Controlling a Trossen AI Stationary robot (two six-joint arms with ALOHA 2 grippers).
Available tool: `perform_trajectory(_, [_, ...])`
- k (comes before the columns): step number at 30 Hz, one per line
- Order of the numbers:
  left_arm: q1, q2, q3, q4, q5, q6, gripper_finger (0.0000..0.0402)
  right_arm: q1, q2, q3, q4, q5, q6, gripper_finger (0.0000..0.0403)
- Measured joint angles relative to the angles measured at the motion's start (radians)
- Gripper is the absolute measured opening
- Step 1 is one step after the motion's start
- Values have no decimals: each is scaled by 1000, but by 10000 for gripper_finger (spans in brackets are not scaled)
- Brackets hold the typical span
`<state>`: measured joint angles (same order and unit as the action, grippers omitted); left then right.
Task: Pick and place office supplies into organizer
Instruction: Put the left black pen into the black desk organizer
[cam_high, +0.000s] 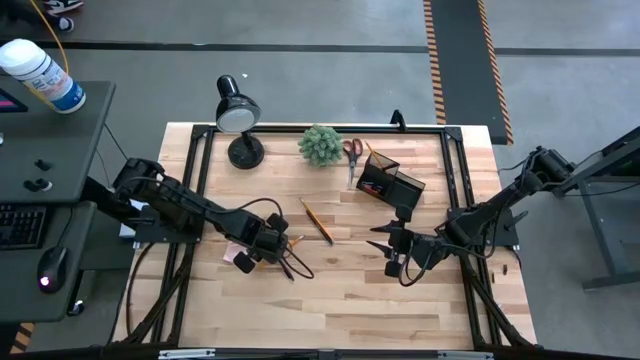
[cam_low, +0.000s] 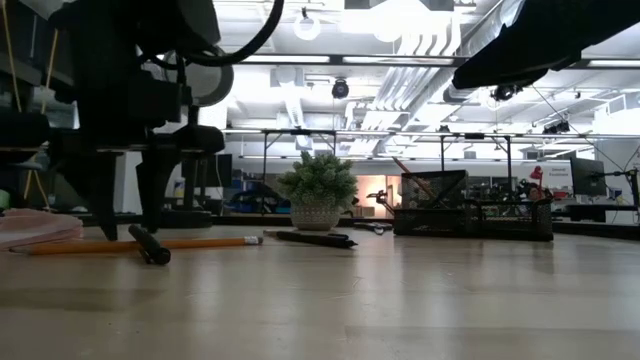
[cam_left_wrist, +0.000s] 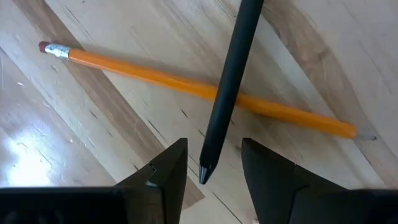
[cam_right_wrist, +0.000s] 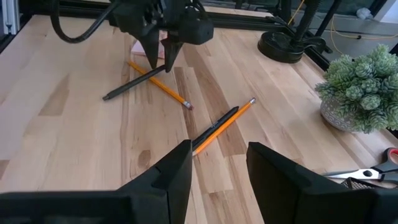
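Left wrist view: left gripper (cam_left_wrist: 214, 171) jaws apart, low over black pen (cam_left_wrist: 225, 93) crossing orange pencil (cam_left_wrist: 199, 89). Right gripper (cam_high: 392, 252) jaws apart, near organizer (cam_high: 392, 182), empty.

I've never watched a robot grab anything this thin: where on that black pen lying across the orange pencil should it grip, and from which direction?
Probably from straight above, on the black pen near its tip end, clear of where it crosses the orange pencil. The pen lies tilted across the top of the pencil, so fingers must straddle its width. The left gripper hangs open over that end, one finger on each side.
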<state>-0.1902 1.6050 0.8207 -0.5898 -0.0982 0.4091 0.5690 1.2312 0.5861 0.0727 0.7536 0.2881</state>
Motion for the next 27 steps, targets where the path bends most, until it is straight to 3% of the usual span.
perform_trajectory(27, [0,4,0,25,-15,5,137,0,0,0,0,-1,0,145])
